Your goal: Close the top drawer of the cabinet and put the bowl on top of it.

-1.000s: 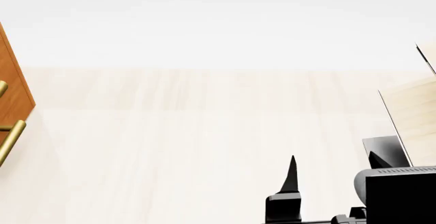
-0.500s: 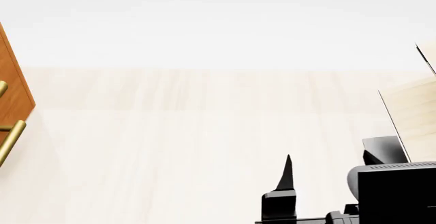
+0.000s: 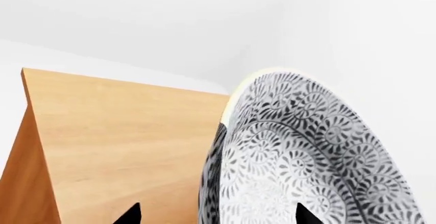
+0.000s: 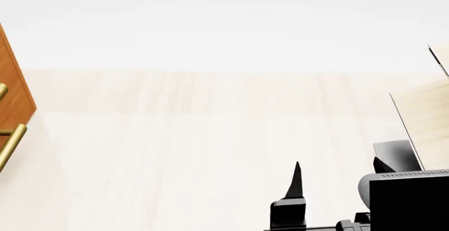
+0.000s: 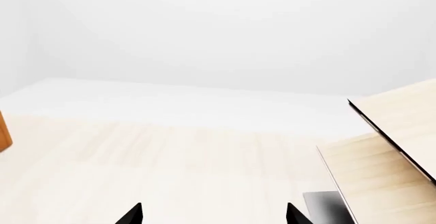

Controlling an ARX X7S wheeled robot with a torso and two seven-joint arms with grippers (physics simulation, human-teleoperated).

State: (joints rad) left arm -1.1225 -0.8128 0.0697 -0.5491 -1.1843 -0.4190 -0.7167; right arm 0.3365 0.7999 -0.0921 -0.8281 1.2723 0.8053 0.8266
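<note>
The bowl (image 3: 307, 157) sits tilted on edge in the left hand (image 3: 216, 215), its fingertips set either side of the wall, above the cabinet (image 3: 122, 137) top. It looks rigid, glazed, likely slick and breakable, so a firm rim pinch suits it. The right hand (image 5: 212, 215) hangs spread, holding nothing. The drawer fronts are nearly all cut off; only brass handles (image 4: 10, 144) peek in.

From my head, the cabinet (image 4: 14, 91) stands at the far left and a pale wooden structure (image 4: 428, 110) at the far right, open floor (image 4: 210, 136) between them. My right gripper (image 4: 329, 189) is low, nearer the structure. At my left wrist, the bowl (image 3: 307, 152) sits between my left gripper's (image 3: 214, 216) fingertips, the cabinet's top just behind it.
</note>
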